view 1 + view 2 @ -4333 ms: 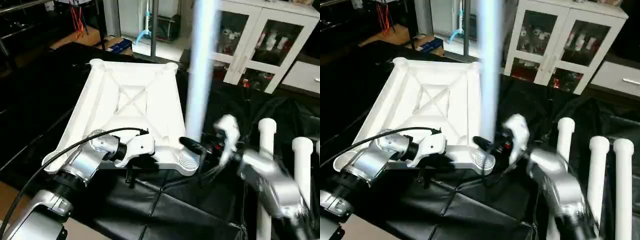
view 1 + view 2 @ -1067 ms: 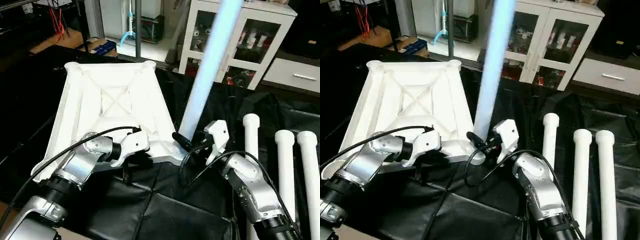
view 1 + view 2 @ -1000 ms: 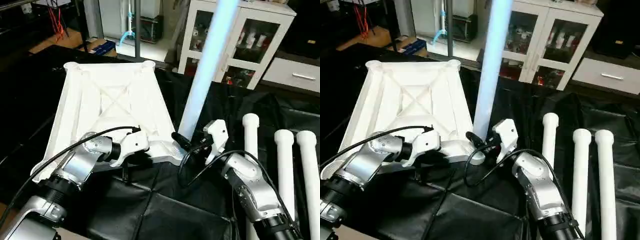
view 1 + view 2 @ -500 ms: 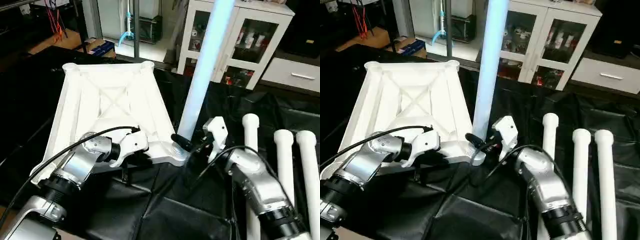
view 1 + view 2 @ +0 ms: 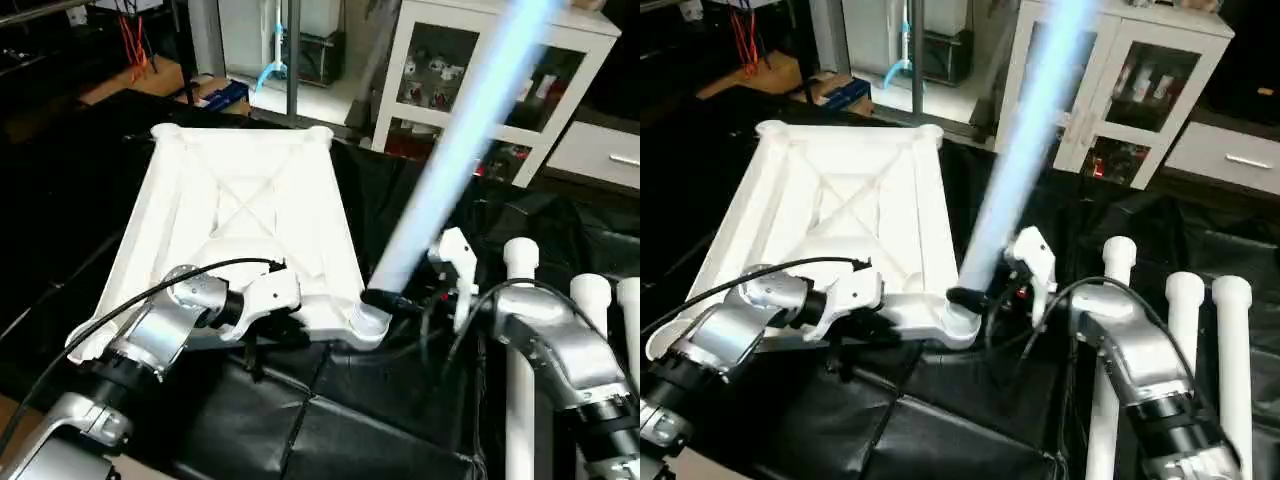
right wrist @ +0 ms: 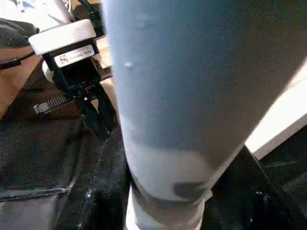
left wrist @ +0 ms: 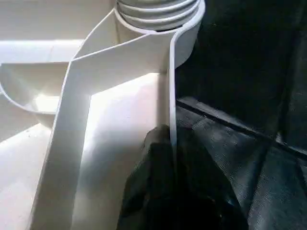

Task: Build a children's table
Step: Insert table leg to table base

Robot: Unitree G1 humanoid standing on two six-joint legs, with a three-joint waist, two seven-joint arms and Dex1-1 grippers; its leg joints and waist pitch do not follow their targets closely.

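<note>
White plastic makes up the rectangular tabletop (image 5: 240, 215), which lies upside down on the black-covered desk (image 5: 340, 420) with its ribbed, X-braced underside facing up. The left pincer (image 5: 262, 322) is closed narrowly on the thin rim of the near edge, close to the near right round corner socket (image 5: 362, 322), steadying the slab. The right pincer (image 5: 400, 300) clasps a long white tube leg (image 5: 450, 165) just above its foot, which sits at that socket while the tube leans up and to the right.

To finish this step well, the leg likely needs bringing upright so its axis lines up with the socket before any downward push; pressing while it is tilted could jam it or lever the tabletop. The left grip should hold the rim firm against that load. Three more white tube legs (image 5: 522, 300) lie on the right of the desk, well apart from the tabletop.
</note>
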